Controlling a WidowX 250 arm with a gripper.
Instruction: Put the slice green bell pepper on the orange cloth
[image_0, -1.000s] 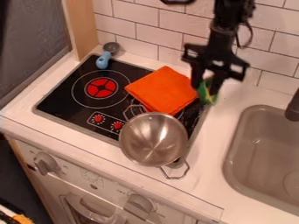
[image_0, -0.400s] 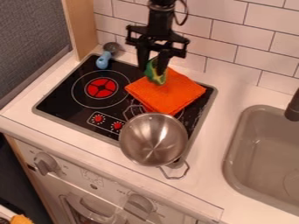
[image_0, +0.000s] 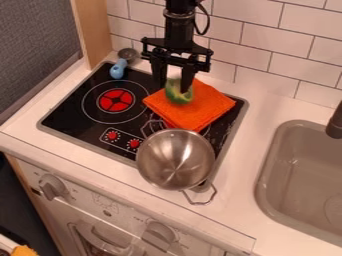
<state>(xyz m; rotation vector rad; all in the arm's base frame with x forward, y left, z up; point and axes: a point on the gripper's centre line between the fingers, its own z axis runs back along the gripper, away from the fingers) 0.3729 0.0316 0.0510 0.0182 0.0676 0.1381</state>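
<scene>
The black gripper (image_0: 172, 88) hangs over the upper left part of the orange cloth (image_0: 202, 109), its two fingers spread apart. Between and just below the fingertips, the green bell pepper slice (image_0: 178, 96) lies on the folded cloth, with its pale inner side partly facing up. The right finger covers a little of the slice. The cloth rests on the right side of the black stove top.
A steel pot (image_0: 175, 159) stands against the cloth's front edge, its handles sticking out. A spoon with a blue handle (image_0: 118, 69) lies at the stove's back left corner. The sink (image_0: 300, 175) is at the right, and a tiled wall rises behind.
The gripper has moved left from the counter beside the stove to above the cloth, carrying the pepper slice. Its fingers have since opened, and the slice is now lower, on the cloth.
</scene>
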